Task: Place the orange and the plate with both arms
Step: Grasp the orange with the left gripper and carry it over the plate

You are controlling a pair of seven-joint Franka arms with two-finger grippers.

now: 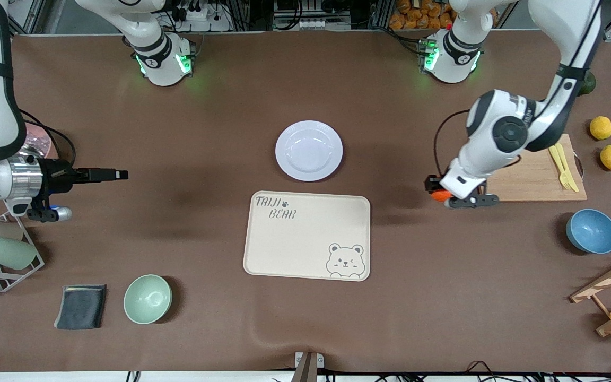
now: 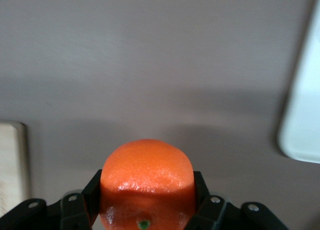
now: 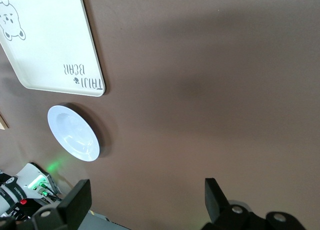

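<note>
Presently, step in hand: the orange is gripped, the plate not yet touched; judged from the scene, the carrying part of the fruit's placement is under way.
Orange: the small round bright orange-red fruit (image 2: pixel 146 182) sits clamped between the two black fingers of the left gripper (image 1: pixel 439 192), over bare brown table just beside the pale wooden cutting board (image 1: pixel 533 178) and between that board and the cream rectangular bear tray (image 1: pixel 305 236).
Left gripper: closed on the orange, pads pressing its sides in the left wrist view; the fruit is lifted off the table.
Plate: the round pale lavender-white plate (image 1: pixel 309 150) lies empty on the table, just beside the tray's edge and farther from the front camera than the tray.
Right gripper: the right gripper (image 1: pixel 106 174) hangs over the table toward the right arm's end, well apart from the plate, fingers spread wide with nothing between them; this arm seems to wait.
Next move, as a guess: the left arm must carry the orange toward the tray or plate without squeezing it loose, while the right arm stays waiting, away from the plate.
</note>
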